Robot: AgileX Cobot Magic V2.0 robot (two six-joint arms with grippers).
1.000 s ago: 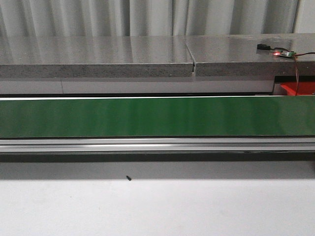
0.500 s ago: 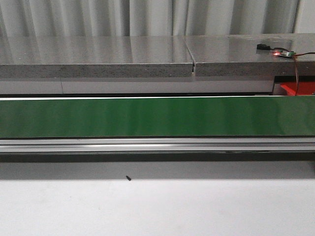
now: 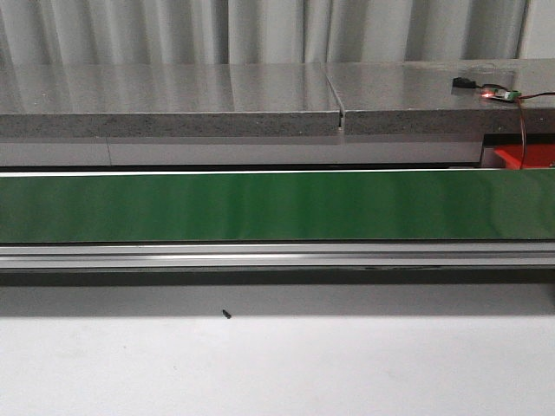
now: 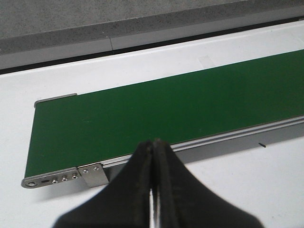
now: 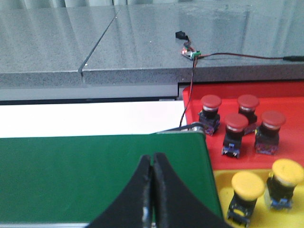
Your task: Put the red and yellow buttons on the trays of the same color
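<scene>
Both arms hung over the green conveyor belt (image 3: pixel 277 206), each empty. The left end effector (image 4: pixel 153 190) had its fingers pressed together, and so did the right end effector (image 5: pixel 152 190). Past the belt's right end, four red buttons (image 5: pixel 236 128) stood on the red tray (image 5: pixel 289 102) and two yellow buttons (image 5: pixel 248 190) on the yellow tray (image 5: pixel 219 183).

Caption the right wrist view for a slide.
Shut right gripper over green belt; four red buttons on red tray, two yellow buttons alongside.
</scene>
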